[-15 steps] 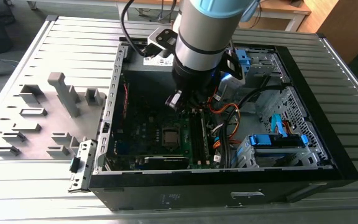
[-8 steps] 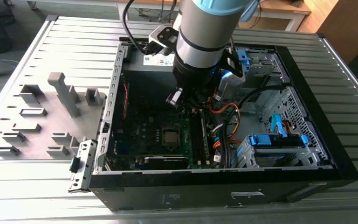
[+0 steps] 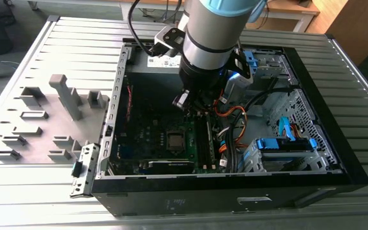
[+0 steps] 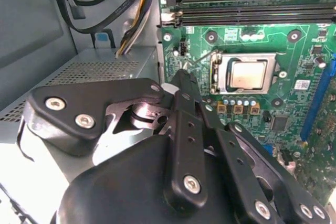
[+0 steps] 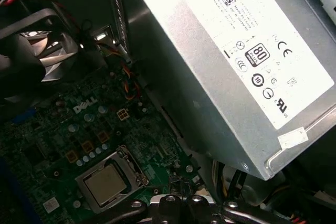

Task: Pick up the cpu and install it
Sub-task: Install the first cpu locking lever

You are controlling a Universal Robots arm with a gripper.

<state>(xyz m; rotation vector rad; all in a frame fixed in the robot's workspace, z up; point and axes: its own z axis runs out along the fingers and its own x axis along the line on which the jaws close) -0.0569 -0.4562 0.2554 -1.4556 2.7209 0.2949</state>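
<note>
The cpu (image 4: 248,74) is a small tan-grey square lying flat inside the metal socket frame on the green motherboard (image 4: 299,51). It also appears in the first wrist view (image 5: 105,186) and, tiny, in the exterior view (image 3: 173,139). My gripper (image 3: 193,109) hangs inside the open computer case, above the board and a short way off the socket toward the power supply. In both wrist views its black fingers (image 4: 181,85) look shut with nothing between them, and the gripper (image 5: 182,200) is clear of the chip.
The grey power-supply box (image 5: 236,66) stands close beside the gripper. Memory sticks (image 4: 247,6) run along the board past the socket. Orange and black cables (image 3: 235,124) and blue drive brackets (image 3: 286,143) crowd the case's right. Grey fixtures (image 3: 56,115) sit outside on the exterior view's left.
</note>
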